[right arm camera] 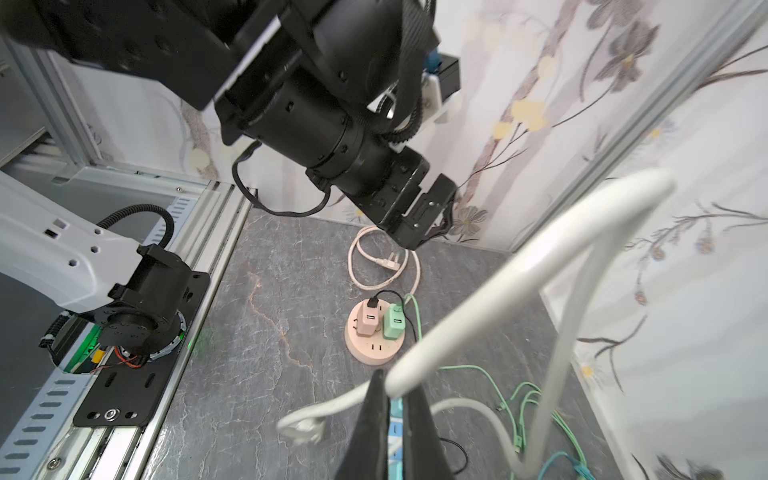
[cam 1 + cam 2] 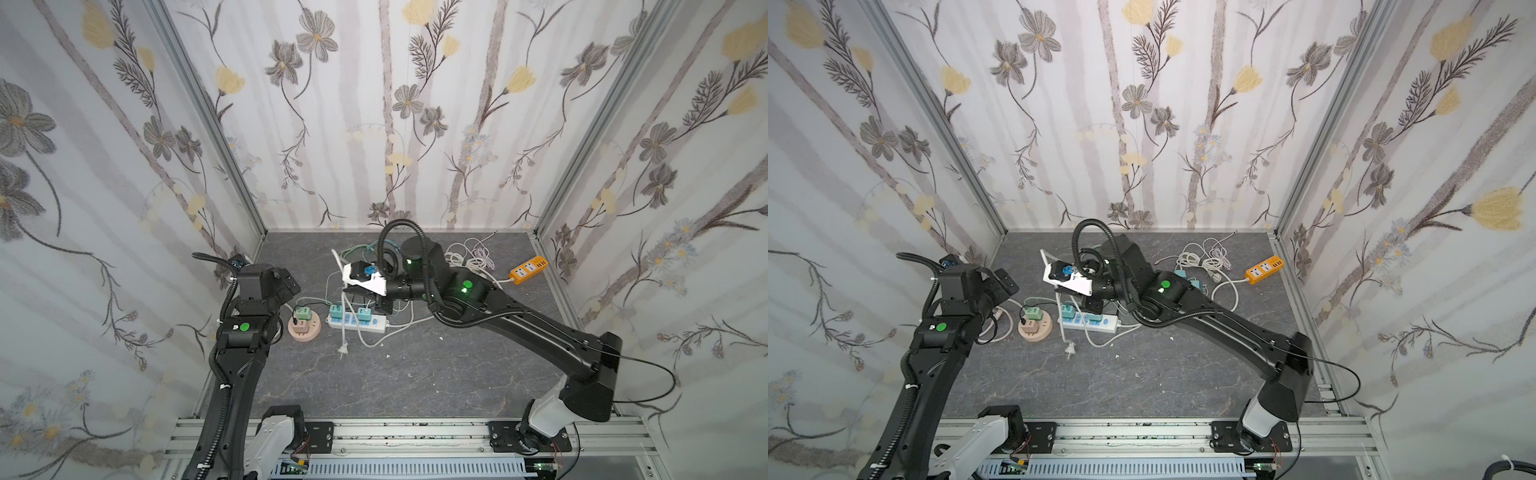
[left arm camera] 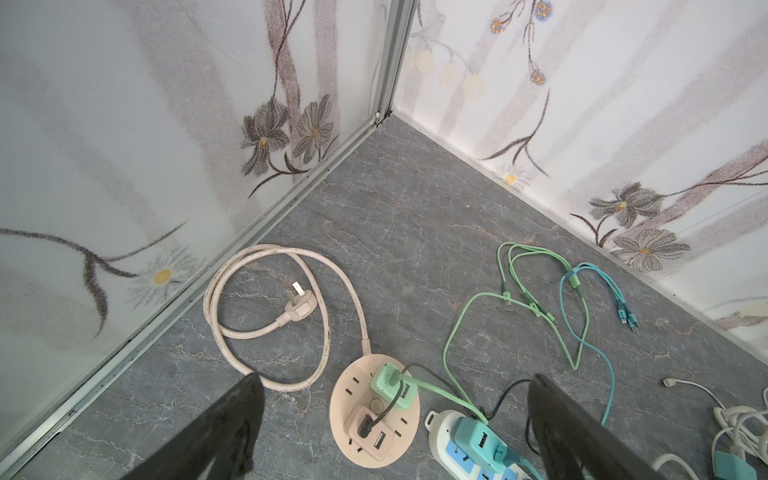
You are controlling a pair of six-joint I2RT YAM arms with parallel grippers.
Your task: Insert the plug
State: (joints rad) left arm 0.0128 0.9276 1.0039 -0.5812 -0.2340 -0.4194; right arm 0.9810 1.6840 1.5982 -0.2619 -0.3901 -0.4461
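white cable (image 1: pixel 519 266) is pinched between the clenched fingers of the right gripper (image 1: pixel 394 384) at the lower centre of the right wrist view. its plug (image 2: pixel 343 352) sits just below the white power strip (image 2: pixel 374 328) at the centre of both top views. left gripper (image 3: pixel 395 378) hovers released, fingers spread wide, near the round pink socket (image 3: pixel 349 386).

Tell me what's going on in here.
The right end effector is shut on a white cable, holding it up above the white power strip. The cable's plug is in no socket yet. The left end effector is open and empty, near the round pink socket hub.
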